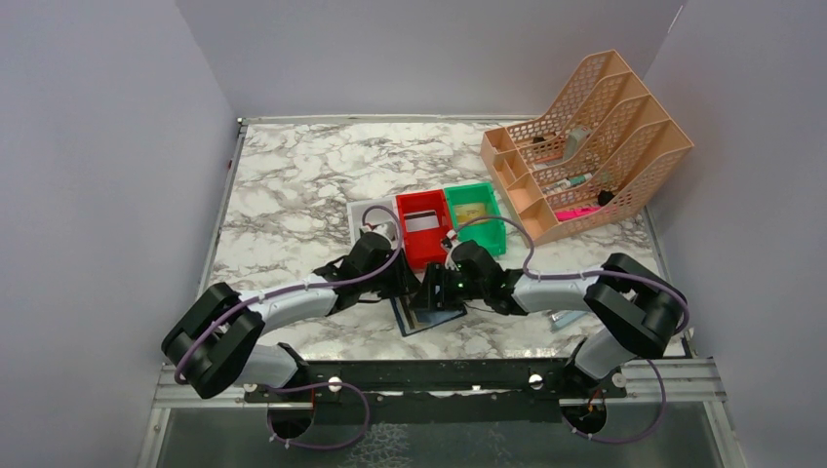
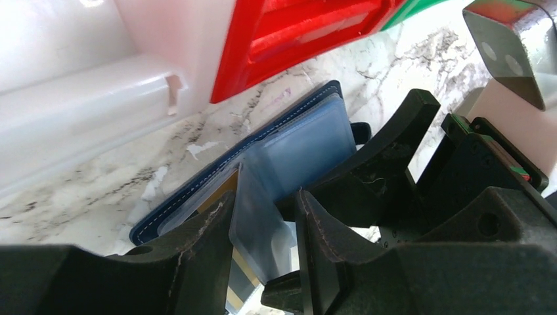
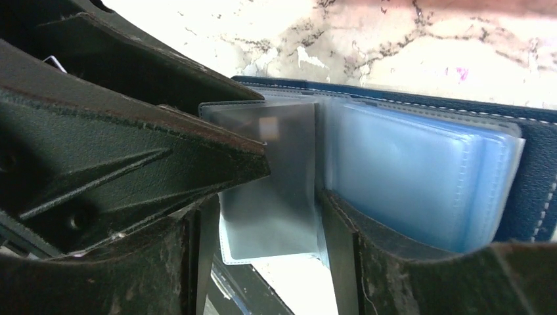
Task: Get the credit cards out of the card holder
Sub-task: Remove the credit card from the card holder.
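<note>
card holder: lies open and flat on the marble surface, at the near side just in front of the red bin, with both hands meeting over it.

top view: the spread cover is longest roughly crosswise, from my left arm toward my right, a little skewed, paler inside facing up.

left wrist view: the stitched navy edge runs from lower left to upper right, and the stack of clear sleeves lies toward the upper-right end.

right wrist view: one sleeve stands upright off the stack.

the left hand straddles this leaf with a gap showing between its jaws, so i read it as not clamped. the right hand straddles the same leaf from the opposite side, jaws also apart, grasping nothing.

a gold card shows as a thin edge by the cover, beside the left hand's finger. i cannot tell whether it sits in a pocket or lies loose.

step in hand, as i judge it: separating one leaf to reach a card. to do it well i would pinch only the single leaf near its free edge with one hand and hold it low. with the other i would draw the card out through the pocket's open end, not across the seam. too deep a bite would catch two leaves, and a lift would drag the whole holder.
</note>
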Controlling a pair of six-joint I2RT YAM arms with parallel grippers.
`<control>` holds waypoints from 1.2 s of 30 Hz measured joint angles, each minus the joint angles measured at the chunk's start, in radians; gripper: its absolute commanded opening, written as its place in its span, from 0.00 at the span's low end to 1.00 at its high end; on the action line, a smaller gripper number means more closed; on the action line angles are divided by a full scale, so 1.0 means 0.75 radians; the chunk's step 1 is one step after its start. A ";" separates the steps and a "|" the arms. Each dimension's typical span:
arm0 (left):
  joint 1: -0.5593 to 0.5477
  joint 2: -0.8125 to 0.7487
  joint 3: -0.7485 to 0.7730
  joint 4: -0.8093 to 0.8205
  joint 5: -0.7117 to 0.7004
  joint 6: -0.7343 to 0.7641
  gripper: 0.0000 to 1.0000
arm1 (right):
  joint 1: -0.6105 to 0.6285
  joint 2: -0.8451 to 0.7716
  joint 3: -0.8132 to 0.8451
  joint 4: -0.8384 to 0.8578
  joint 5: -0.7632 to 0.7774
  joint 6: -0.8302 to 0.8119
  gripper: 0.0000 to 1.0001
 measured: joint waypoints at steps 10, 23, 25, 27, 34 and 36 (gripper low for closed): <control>-0.031 0.035 0.000 0.105 0.119 -0.054 0.38 | 0.008 -0.203 -0.022 -0.176 0.014 -0.041 0.71; -0.084 0.157 0.040 0.202 0.198 -0.106 0.47 | 0.014 -0.465 -0.069 -0.415 0.211 -0.054 0.67; -0.089 0.184 0.066 0.207 0.204 -0.106 0.52 | 0.014 -0.536 -0.072 -0.467 0.275 -0.055 0.63; -0.095 0.211 0.093 0.213 0.205 -0.105 0.55 | 0.014 -0.585 -0.073 -0.509 0.323 -0.057 0.56; -0.119 0.261 0.156 0.213 0.210 -0.105 0.61 | 0.014 -0.616 -0.073 -0.615 0.437 -0.054 0.43; -0.122 0.264 0.167 0.208 0.209 -0.100 0.62 | 0.014 -0.616 -0.074 -0.623 0.448 -0.052 0.41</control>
